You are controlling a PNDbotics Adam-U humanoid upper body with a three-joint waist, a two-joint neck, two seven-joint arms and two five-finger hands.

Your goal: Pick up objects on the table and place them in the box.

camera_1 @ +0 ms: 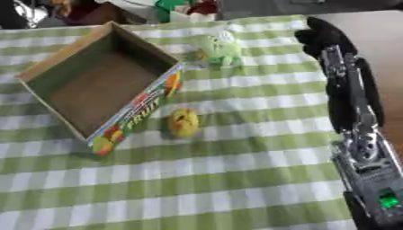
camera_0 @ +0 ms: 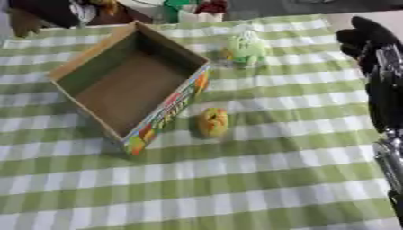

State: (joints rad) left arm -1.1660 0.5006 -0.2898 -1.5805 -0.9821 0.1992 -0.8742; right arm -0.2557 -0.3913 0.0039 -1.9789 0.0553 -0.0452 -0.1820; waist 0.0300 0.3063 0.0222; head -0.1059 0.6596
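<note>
Open cardboard box [camera_0: 130,85] with printed fruit on its side, standing askew on the green-and-white checked cloth [camera_0: 260,179]; its inside is bare brown card. A yellow-orange toy [camera_0: 213,121] lies on the cloth just beside the box's near long wall, apart from it. A pale green toy [camera_0: 247,48] sits farther back, near the box's far corner. My right hand [camera_1: 321,35] hangs at the right edge, level with the green toy and well apart from it; whether its fingers are apart or together, I cannot tell. My forearm [camera_1: 358,134] runs down the right side.
</note>
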